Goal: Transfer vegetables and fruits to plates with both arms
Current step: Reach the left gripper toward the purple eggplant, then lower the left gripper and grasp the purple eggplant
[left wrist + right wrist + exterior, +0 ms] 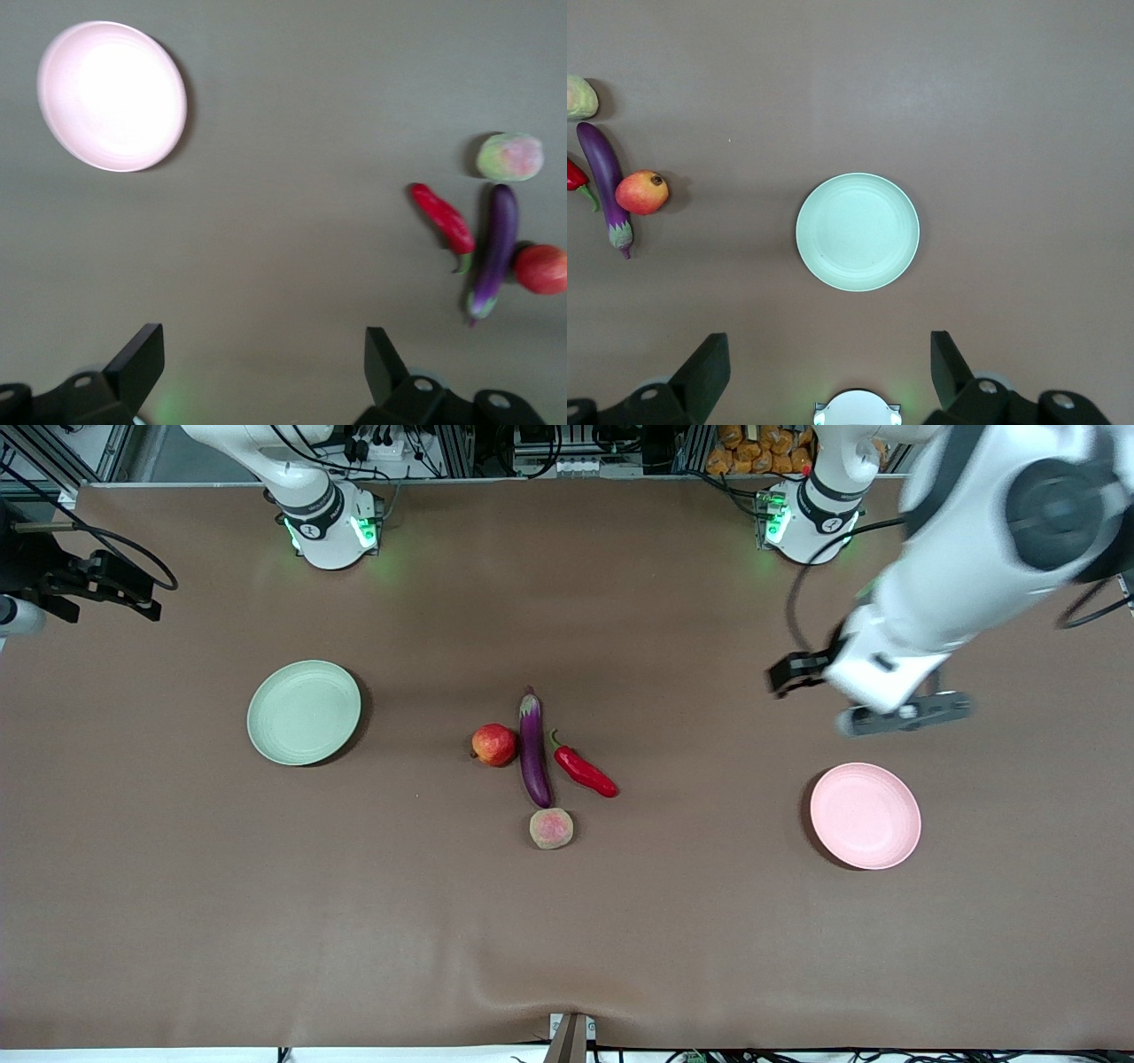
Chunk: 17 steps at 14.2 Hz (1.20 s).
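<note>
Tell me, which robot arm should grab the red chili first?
Probably the left arm. Its open left gripper hangs over the table near the pink plate, and the red chili lies on that side of the eggplant.

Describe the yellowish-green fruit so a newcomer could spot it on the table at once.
Find the cluster of four items mid-table, between the green plate and the pink plate. The fruit sits at the eggplant's tip, nearest the front camera. It alone is round, yellowish-green and pink-blushed; the apple is red.
</note>
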Tool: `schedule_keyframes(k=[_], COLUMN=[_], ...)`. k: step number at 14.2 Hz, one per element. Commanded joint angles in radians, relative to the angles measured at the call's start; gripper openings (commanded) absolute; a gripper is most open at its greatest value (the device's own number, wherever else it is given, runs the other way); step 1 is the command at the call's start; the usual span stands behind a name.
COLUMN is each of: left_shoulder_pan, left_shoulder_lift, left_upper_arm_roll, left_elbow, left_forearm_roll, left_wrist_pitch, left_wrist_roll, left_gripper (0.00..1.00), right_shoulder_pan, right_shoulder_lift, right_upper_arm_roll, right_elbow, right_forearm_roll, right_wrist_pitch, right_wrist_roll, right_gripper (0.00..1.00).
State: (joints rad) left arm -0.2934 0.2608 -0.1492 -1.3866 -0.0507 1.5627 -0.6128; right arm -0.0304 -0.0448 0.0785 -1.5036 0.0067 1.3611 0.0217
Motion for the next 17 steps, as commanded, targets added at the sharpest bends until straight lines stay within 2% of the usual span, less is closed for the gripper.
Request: schedule_keyframes(k=[1, 3, 8, 12, 14, 17], left_shoulder_pan=[-0.091, -0.171, -0.360, -0.438, -0.502, -0.598], left_shoulder_lift=[0.075, 0.139, 0.363, 0.497, 0.553, 0.604], left_upper_arm_roll=[0.005, 0.008, 0.020, 0.029, 0.100, 0.204], left_elbow=[0.047, 0.049, 0.073, 0.084, 0.083, 0.081], left_forearm_roll=[-0.012, -0.012, -0.009, -0.005, 0.000, 0.000], left_wrist_pitch=[0.060, 0.127, 0.445, 0.718, 0.816, 0.853], left_wrist_roll=[-0.118, -0.258, -0.511, -0.692, -0.775, -0.861], left_gripper=[1.00, 1.00, 1.00, 1.00, 1.00, 1.00], right_shoulder_pan=[-0.048, -0.048, -0.046, -0.051, -0.052, -0.052], right_shoulder_lift=[0.006, 0.006, 0.006, 0.006, 0.006, 0.007], right_upper_arm_roll=[0.052, 0.052, 0.050, 0.050, 0.049, 0.049], right_elbow=[0.019, 0.019, 0.019, 0.019, 0.019, 0.019], right_forearm_roll=[0.009, 0.009, 0.010, 0.012, 0.013, 0.015], right_wrist_pitch=[-0.008, -0.010, -0.010, -0.010, -0.013, -0.013], right_wrist_roll=[-0.008, -0.008, -0.006, -0.005, -0.008, -0.006], right_gripper=[1.00, 1.00, 1.00, 1.00, 1.00, 1.00])
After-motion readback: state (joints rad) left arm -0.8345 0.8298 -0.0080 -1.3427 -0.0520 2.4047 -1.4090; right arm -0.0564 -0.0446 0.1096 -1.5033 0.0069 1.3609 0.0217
